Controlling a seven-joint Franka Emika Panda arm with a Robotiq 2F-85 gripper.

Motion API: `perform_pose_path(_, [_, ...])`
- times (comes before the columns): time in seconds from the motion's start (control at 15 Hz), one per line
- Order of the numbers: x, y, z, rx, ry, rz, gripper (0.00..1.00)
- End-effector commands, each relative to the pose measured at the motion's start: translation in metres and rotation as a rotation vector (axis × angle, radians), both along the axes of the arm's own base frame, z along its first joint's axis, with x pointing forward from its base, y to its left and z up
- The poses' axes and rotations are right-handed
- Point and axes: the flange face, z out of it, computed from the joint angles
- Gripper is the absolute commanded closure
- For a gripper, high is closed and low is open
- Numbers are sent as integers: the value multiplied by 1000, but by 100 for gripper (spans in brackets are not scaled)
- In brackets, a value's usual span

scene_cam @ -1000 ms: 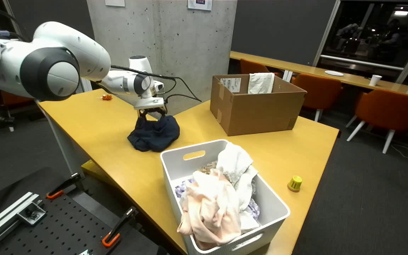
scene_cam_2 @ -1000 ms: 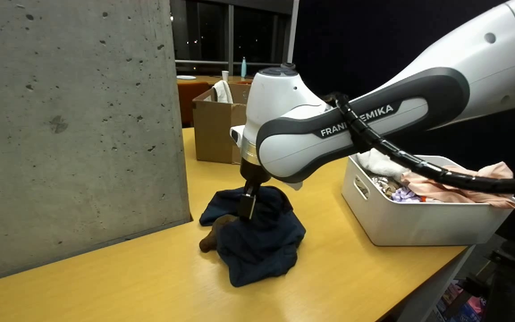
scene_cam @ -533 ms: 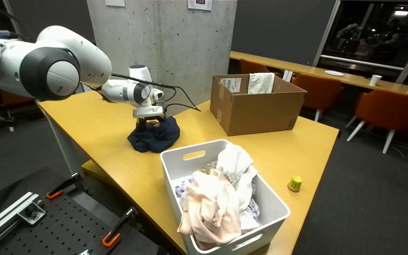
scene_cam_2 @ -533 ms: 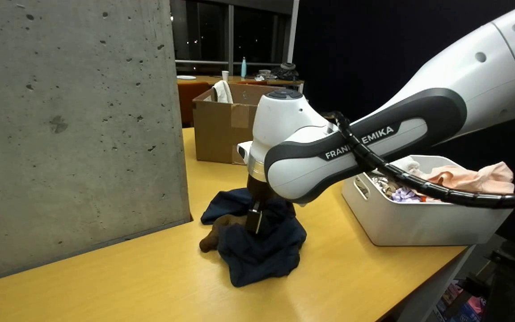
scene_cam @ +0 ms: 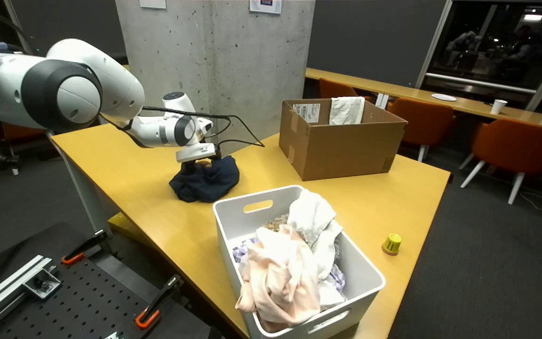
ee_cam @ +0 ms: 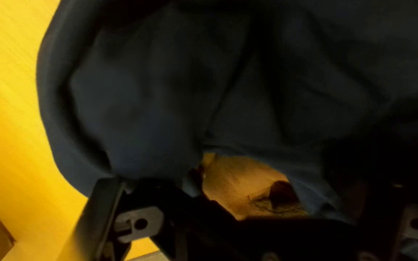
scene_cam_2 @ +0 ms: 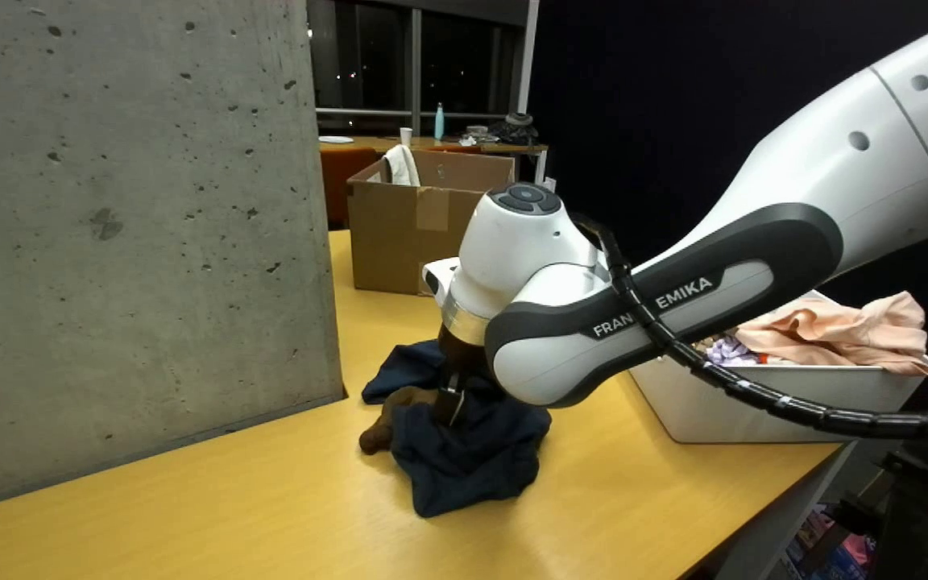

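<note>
I have my gripper (scene_cam: 202, 165) with its jaws spread wide, down in the navy cloth (scene_cam_2: 472, 469), which lies bunched directly under it. Just beside the gripper I see a brown object (scene_cam_2: 378, 436), partly covered.

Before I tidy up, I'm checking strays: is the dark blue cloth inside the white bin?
No, the dark blue cloth lies on the yellow table, outside the white bin.

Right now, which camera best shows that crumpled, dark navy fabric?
An exterior view: the fabric looks large, its outline mostly visible. It's smaller in an exterior view, beyond the pale grey plastic basket. The wrist view shows close, dark folds, cut off by the frame.
</note>
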Motion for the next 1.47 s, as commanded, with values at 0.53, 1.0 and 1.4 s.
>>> perform_pose_path(0.53, [13,11,-1,-17,-92,33,0])
perform_pose_path(1.0, [15,11,-28,18,-86,45,0])
perform_pose_path(1.4, [23,-1,-32,61,-98,42,4])
